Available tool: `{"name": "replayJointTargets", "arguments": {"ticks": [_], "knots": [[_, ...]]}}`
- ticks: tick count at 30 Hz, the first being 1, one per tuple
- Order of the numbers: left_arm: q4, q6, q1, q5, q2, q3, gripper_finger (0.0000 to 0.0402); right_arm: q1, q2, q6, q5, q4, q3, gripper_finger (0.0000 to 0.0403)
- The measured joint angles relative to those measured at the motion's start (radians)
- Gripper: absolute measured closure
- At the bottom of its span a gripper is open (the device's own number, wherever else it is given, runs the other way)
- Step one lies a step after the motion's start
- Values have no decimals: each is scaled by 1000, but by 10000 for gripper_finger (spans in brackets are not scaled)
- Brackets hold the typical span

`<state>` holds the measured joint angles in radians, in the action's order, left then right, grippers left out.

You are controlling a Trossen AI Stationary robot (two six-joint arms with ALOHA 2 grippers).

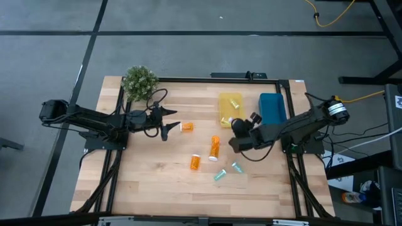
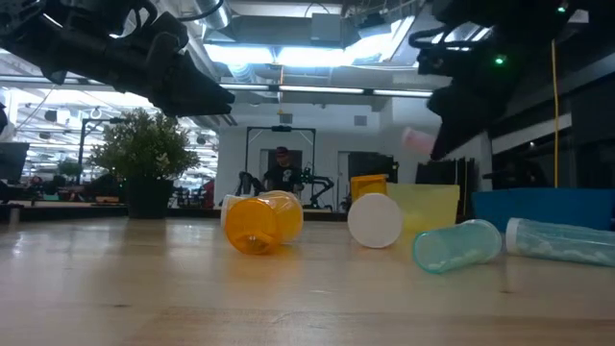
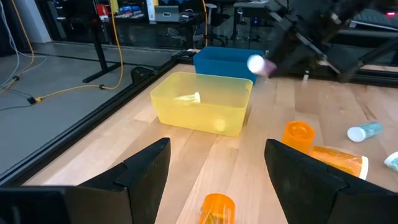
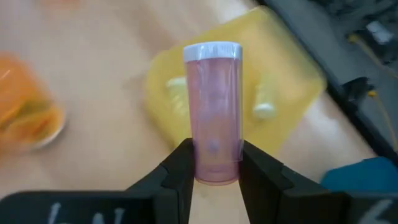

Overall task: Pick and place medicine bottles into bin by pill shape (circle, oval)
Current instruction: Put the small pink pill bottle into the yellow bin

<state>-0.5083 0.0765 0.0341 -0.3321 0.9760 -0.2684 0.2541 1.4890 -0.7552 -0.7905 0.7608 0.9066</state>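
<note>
High view: right gripper [image 1: 233,127] near the yellow bin [image 1: 230,108], blue bin [image 1: 272,107] beside it; left gripper [image 1: 168,121] spread beside an orange bottle [image 1: 186,127].
Low view: pink bottle [image 2: 417,140] held above the worktop [image 2: 192,298].
Left wrist view: pink bottle just beside the yellow bin.
Right wrist view: fingers [image 4: 180,168] pinch the pink bottle's base. Advice: centre over the bin before release.
</note>
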Motion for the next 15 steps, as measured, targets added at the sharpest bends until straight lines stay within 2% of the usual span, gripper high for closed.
{"name": "replayJointTargets", "arguments": {"ticks": [5, 15], "knots": [[0, 0, 0, 0, 0, 0, 147, -81, -3, -57, -42, -17, 0, 295], [0, 0, 0, 0, 0, 0, 147, -251, -3, -104, 76, -126, 1, 293]]}}
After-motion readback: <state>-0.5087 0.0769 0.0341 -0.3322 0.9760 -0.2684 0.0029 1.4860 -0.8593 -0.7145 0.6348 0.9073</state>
